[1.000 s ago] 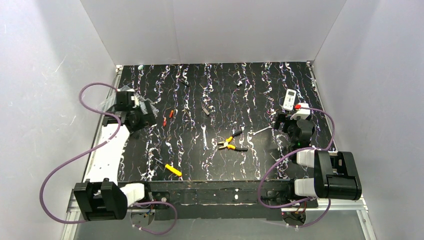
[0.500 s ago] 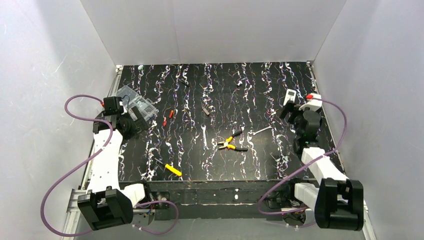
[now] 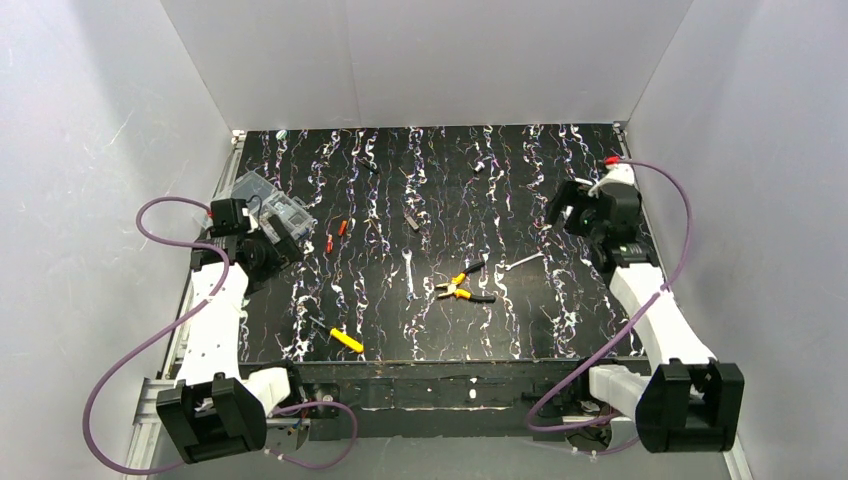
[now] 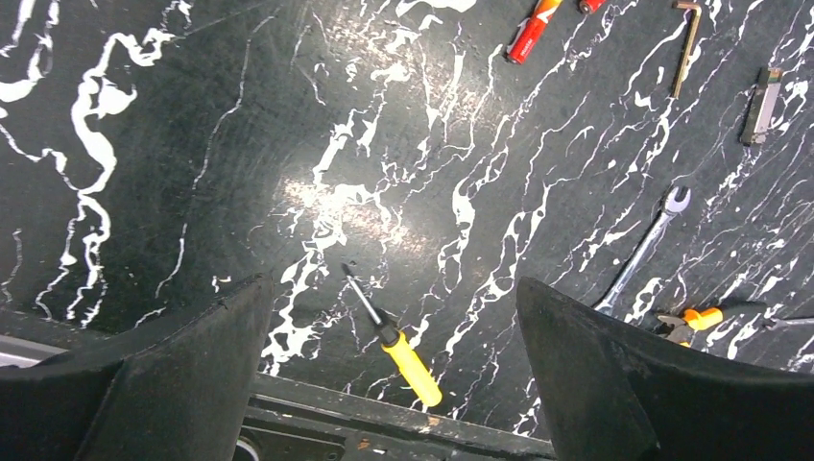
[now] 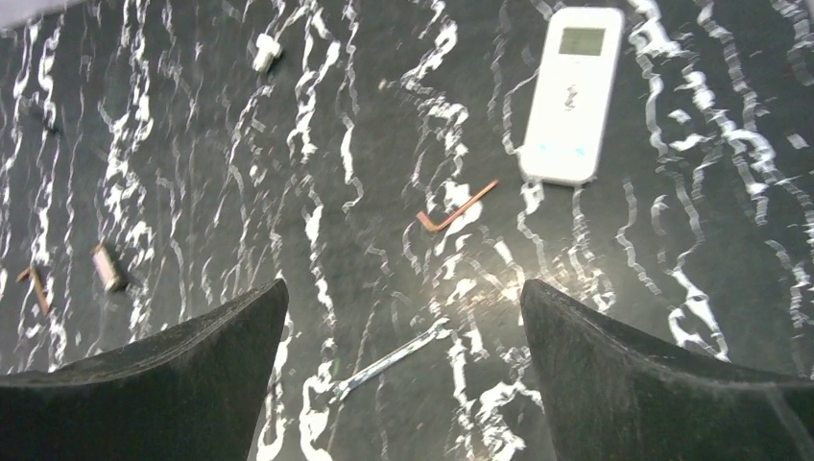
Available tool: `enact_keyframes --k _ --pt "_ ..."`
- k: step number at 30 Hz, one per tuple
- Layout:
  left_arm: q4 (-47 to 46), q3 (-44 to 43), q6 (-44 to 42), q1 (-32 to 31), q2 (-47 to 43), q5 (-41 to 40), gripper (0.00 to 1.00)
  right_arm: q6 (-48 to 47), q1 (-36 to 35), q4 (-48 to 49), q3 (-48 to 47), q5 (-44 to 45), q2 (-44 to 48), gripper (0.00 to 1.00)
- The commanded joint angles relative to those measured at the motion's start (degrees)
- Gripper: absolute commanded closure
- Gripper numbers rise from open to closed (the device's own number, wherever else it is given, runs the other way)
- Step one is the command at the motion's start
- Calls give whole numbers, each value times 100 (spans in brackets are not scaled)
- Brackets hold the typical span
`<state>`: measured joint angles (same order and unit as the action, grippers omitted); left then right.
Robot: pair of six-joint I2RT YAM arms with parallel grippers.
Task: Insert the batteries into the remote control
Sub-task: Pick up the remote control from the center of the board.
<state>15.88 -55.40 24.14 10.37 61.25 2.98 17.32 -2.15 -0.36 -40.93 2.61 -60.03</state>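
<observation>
The white remote control [image 5: 571,96] lies flat on the black table [image 5: 192,192], screen side up, just in front of the right gripper [image 5: 403,285], whose jaws are wide apart and hold nothing. The two red batteries [image 4: 531,31] lie close together ahead of the left gripper [image 4: 394,283], and its jaws are wide apart and empty too.

White remote control [image 5: 571,94] face-up, two red-orange batteries [image 4: 531,32] lying close together
</observation>
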Motion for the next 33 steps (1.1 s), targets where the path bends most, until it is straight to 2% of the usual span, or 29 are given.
enact_keyframes --k 1,8,10,15,18,22,25,33 --pt "201 120 171 -90 153 347 1 160 -538 -1403 -980 -24 -494 0" --pt "200 162 -92 -688 27 -203 1 155 -1699 -1810 -1526 682 -1068 0" --pt "220 186 -161 -829 3 -431 1 202 -1809 -2012 -1859 808 -1351 0" --pt "117 304 -149 -1228 9 -299 1 269 -1782 -2639 -2764 1357 -2133 0" --pt "83 369 -214 -1392 6 -298 1 302 -1499 -2684 -3105 1531 -2449 0" --pt "25 422 -247 -1494 6 -107 1 721 -661 -3229 -3776 1298 -3081 0" --pt "24 413 -252 -1535 77 -93 1 788 -159 -3356 -4047 1262 -3531 5" --pt "-23 425 -246 -1555 105 53 1 850 412 -3587 -4803 1205 -4488 9"
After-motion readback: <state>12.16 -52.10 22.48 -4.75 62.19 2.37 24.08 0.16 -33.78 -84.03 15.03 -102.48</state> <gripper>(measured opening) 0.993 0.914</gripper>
